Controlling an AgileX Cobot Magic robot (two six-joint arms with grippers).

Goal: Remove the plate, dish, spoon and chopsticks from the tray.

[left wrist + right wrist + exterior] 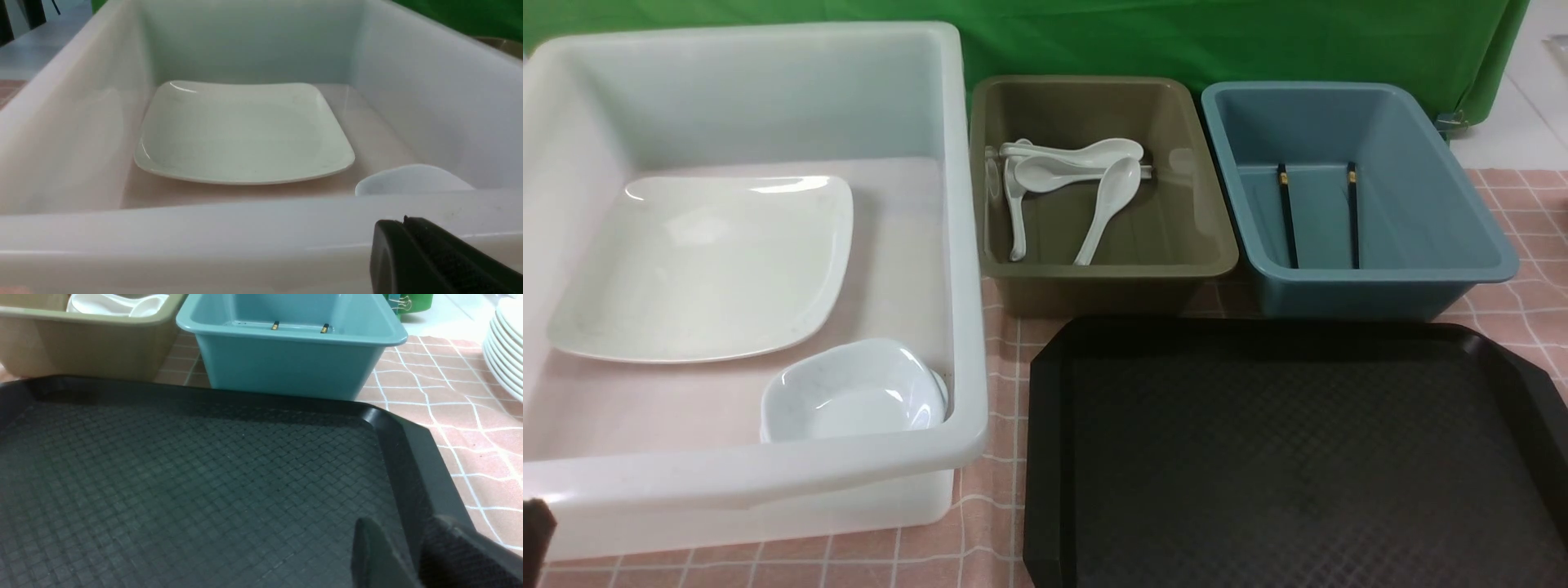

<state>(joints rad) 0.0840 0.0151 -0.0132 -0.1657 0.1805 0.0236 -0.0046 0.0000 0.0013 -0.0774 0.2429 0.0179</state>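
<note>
The tray (1290, 457) lies nearest, its diamond-textured floor bare; the right gripper (412, 555) hangs over its corner with jaws parted and nothing between them. Ahead of those jaws, beyond the tray's far rim, the chopsticks (1319, 214) lie in the blue tub (1356, 278) and the spoon (1107, 208) rests among other white spoons in the olive tub (1103, 269). The left gripper (408, 253) sits clenched and empty just outside the near wall of the white bin (768, 482); past that wall lie the dish (854, 396), closest to the jaws, and the plate (707, 265) farther in.
</note>
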